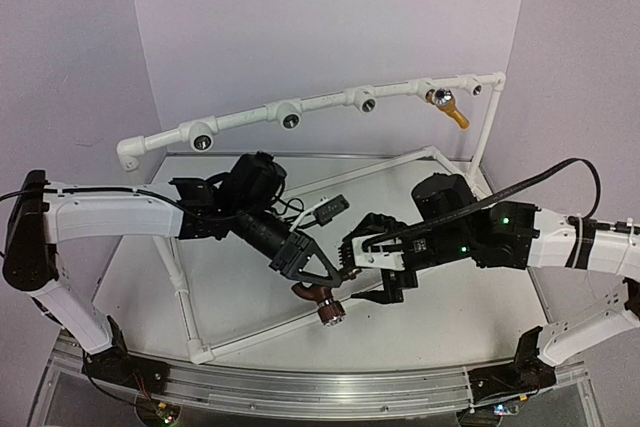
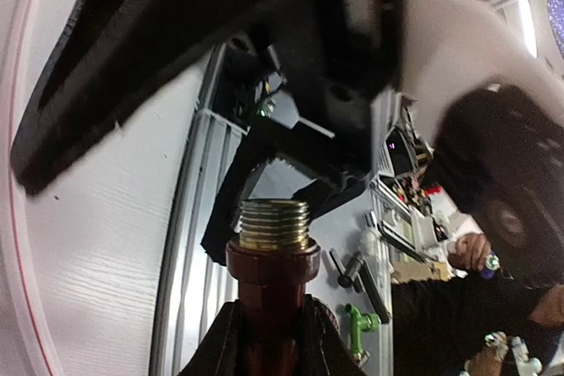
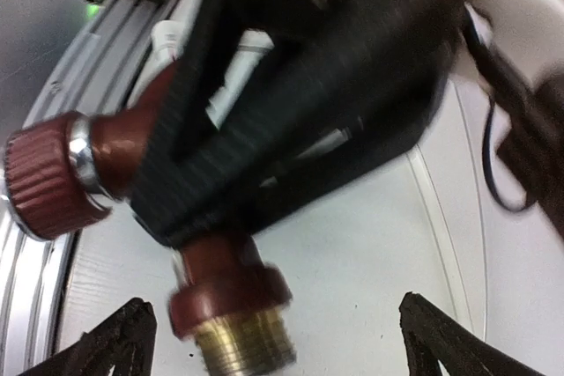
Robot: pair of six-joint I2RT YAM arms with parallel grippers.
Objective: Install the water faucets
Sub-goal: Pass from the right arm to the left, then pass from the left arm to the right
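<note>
A dark reddish-brown water faucet (image 1: 322, 304) with a brass threaded end (image 2: 274, 223) hangs just above the table's front middle. My left gripper (image 1: 318, 282) is shut on its body (image 2: 271, 305), thread pointing away from the wrist. In the right wrist view the same faucet (image 3: 225, 292) shows its ribbed knob (image 3: 42, 184), with the left arm's black fingers (image 3: 291, 129) round it. My right gripper (image 1: 362, 272) stands open beside it; its fingertips (image 3: 115, 341) are wide apart and touch nothing. A yellow-orange faucet (image 1: 448, 107) sits in the white pipe rail (image 1: 325, 104) at the back right.
The rail carries round white sockets (image 1: 203, 140) with dark holes. A white pipe frame (image 1: 180, 282) lies round the table top. The metal rail (image 1: 300, 392) with both arm bases runs along the near edge. Beyond the table, a green faucet (image 2: 357, 323) lies on a bench.
</note>
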